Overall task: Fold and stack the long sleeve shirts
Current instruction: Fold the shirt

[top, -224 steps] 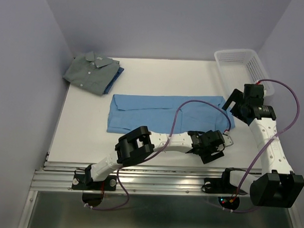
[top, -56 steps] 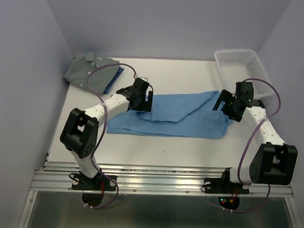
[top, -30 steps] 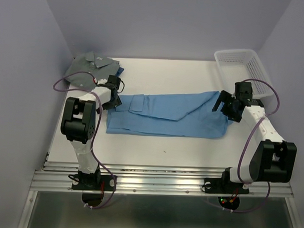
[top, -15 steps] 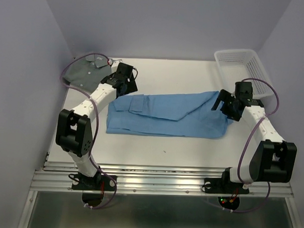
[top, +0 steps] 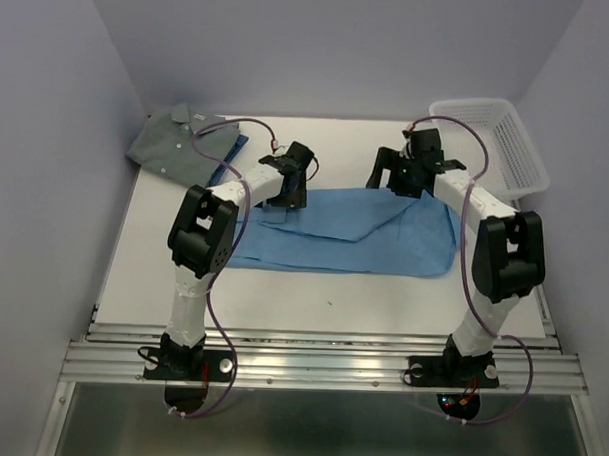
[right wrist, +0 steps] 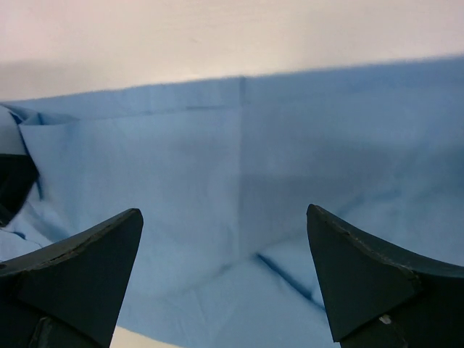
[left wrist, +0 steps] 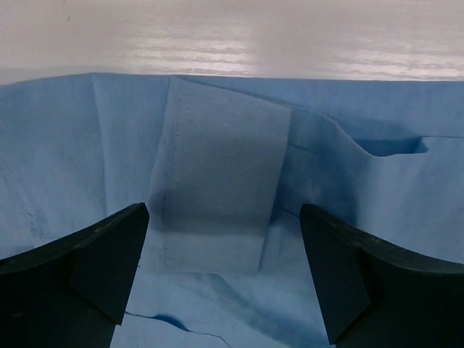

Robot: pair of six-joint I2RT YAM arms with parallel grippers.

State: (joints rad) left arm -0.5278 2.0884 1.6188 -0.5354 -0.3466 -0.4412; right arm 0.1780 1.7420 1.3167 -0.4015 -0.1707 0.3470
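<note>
Shirts, three. Sky-blue shirt (top: 344, 229): spread flat across mid-table, partly folded, far edge straight, near edge uneven toward the left. Left gripper (top: 289, 187): at the shirt's far left edge, jaws wide apart over a folded sleeve cuff (left wrist: 217, 188), gripping nothing. Right gripper (top: 405, 171): at the far right edge, jaws equally wide, empty, plain cloth below. Grey-green shirt (top: 177, 144): folded in the far left corner atop a darker blue shirt (top: 232, 157), apart from both grippers. Basket (top: 488, 144): far right corner. Table (top: 312, 288): bare strip along the near edge and another behind the spread shirt
</note>
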